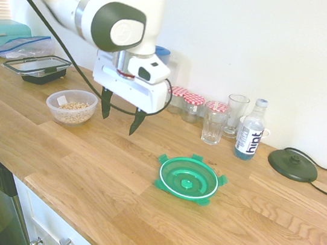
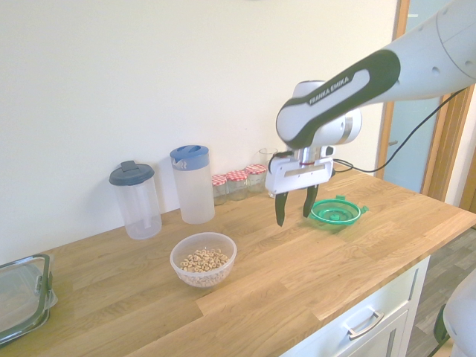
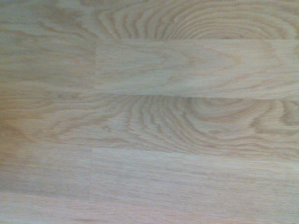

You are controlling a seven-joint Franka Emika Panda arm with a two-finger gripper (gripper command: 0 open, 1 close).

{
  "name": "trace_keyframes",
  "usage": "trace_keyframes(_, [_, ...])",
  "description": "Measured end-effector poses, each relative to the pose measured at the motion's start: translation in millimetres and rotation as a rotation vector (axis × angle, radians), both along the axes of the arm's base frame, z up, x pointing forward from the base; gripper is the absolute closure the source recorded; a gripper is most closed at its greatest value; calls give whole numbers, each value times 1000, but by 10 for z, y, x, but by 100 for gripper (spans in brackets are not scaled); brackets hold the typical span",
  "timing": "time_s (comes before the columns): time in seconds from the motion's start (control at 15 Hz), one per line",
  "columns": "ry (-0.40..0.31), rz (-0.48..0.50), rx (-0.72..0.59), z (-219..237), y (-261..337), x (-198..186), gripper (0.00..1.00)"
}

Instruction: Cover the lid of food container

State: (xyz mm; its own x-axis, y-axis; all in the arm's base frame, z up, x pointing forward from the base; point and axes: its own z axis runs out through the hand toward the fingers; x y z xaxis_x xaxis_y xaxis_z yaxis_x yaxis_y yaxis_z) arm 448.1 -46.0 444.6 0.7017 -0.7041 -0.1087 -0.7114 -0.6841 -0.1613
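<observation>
- Task status: not started in any visible respect. The lid lies flat on the worktop, and the food container stands uncovered, its tan cereal-like contents exposed from above.
- Tool state: the two dark fingers are spread wide apart with nothing between them. The tool carries no object and hangs above the worktop, pointing almost straight down, clear of the surface.
- Wrist view: shows bare wood grain of the worktop only. Neither the lid nor the food container appears in it, so the tool is judged to be above an unoccupied patch.
- Lid location: in the middle part of the worktop, nearer the front edge than the row of jars and glasses along the back wall. All five snap tabs and the white ring are visible; the ridged face is turned upward.
- Food container location: toward the worktop end that holds the rectangular black-rimmed container, well apart from the lid.
- Relation to the tool: the tool hangs between the two task items. In the second exterior view the lid sits just beyond the tool on one side, and the food container lies farther off on the other, toward the front edge.
- Remaining steps, as judged: move the tool over the lid, descend, grip it by the rim, lift, carry it across to the food container, centre it on the rim and set it down.
</observation>
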Motion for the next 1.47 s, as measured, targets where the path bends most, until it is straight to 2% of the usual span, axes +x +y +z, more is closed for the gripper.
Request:
trace_keyframes(0.13, [14,2,107,185,-481,-8,0])
trace_keyframes(0.27, [31,3,195,151,-1025,-35,0])
trace_keyframes(0.47, [59,-15,247,-8,-1730,-25,0])
trace_keyframes(0.87, [62,-36,377,-183,-2891,-99,0])
trace_keyframes(1.07, [76,-39,393,-428,-3204,-2,0])
trace_keyframes(1.47, [31,-3,533,-1117,-3423,148,0])
